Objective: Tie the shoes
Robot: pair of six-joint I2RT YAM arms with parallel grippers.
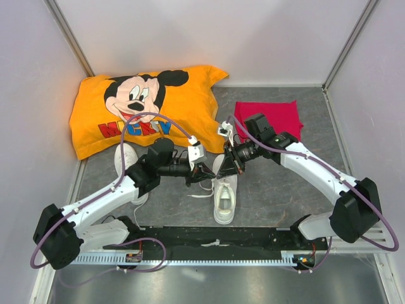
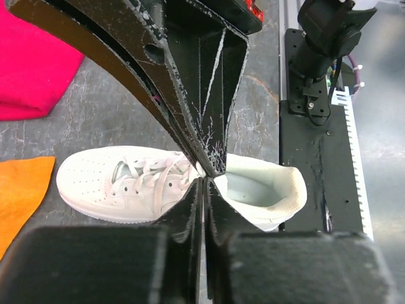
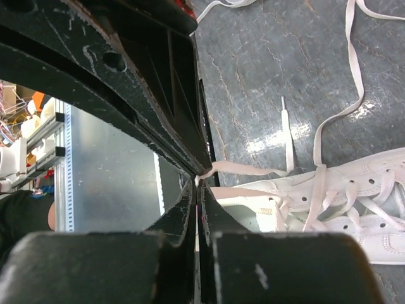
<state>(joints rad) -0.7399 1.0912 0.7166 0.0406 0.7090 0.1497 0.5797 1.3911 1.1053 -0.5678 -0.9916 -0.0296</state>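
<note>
One white shoe (image 1: 225,197) lies mid-table, toe away from the arms' bases; it also shows in the left wrist view (image 2: 114,183) and the right wrist view (image 3: 354,190). The second shoe (image 1: 126,157) lies to the left, partly hidden by the left arm. My left gripper (image 1: 205,172) (image 2: 204,180) and right gripper (image 1: 221,170) (image 3: 198,183) meet tip to tip well above the middle shoe's front end. Both are shut. A white lace (image 3: 247,169) runs from the shoe's eyelets into the point where the tips meet. Other lace strands (image 3: 288,133) trail loose on the table.
An orange Mickey Mouse pillow (image 1: 145,107) lies at the back left and a red cloth (image 1: 269,117) at the back right. A black base rail (image 1: 215,240) runs along the near edge. Grey walls close in the left, right and back sides.
</note>
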